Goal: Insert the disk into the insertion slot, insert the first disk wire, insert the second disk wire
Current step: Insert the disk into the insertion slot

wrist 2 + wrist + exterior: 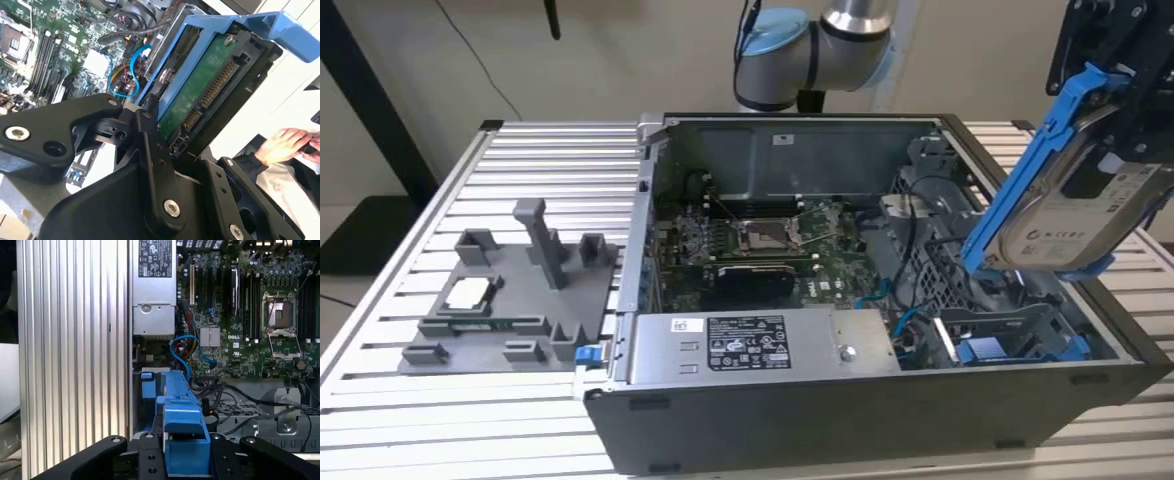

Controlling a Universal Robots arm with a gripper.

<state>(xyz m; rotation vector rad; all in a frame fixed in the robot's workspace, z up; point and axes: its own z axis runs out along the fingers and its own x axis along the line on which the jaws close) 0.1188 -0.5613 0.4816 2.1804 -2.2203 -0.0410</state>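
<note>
Open air lies beneath the tilted disk point(1081, 215), clamped in the pincer point(200, 100) above the insertion slot point(1007, 322) at the exterior view's right; blue cables point(902, 318) crowd the slot's left side, another blue carrier point(1014, 350) occupies its near end, and the power-supply box point(747, 345) stands further left

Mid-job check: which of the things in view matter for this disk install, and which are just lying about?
For the job: disk, clamped in the gripper; drive bay in the case.
Lying about: power supply box; motherboard; second blue carrier; grey tray on the table.
</note>
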